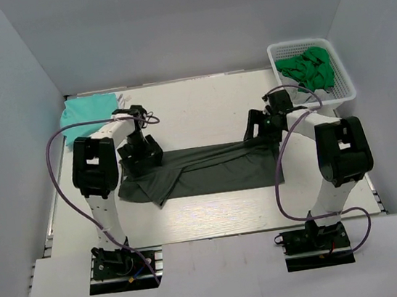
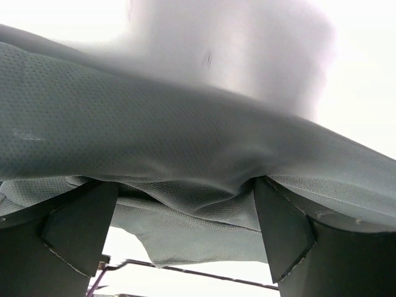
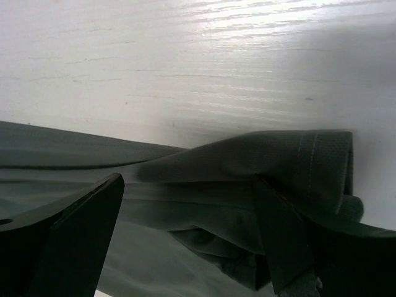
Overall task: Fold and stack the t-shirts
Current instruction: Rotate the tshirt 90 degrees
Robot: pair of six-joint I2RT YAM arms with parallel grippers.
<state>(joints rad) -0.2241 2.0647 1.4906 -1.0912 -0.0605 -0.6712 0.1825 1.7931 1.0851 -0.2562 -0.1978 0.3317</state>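
A dark grey-green t-shirt point(image 1: 209, 173) lies stretched left to right across the middle of the table, partly folded over itself. My left gripper point(image 1: 141, 158) sits at its left end. In the left wrist view the cloth point(image 2: 154, 124) drapes across the open left gripper point(image 2: 184, 189), whose fingers point(image 2: 80, 229) are spread wide. My right gripper point(image 1: 255, 132) is at the shirt's far right corner. There its fingers point(image 3: 77, 241) stand wide apart, the right gripper point(image 3: 189, 185) open around a bunched hem point(image 3: 278, 161). A folded mint-teal shirt point(image 1: 87, 112) rests at the back left.
A white basket point(image 1: 342, 74) at the back right holds crumpled bright green shirts point(image 1: 309, 68). Grey walls close in the table on three sides. Purple cables loop from both arms.
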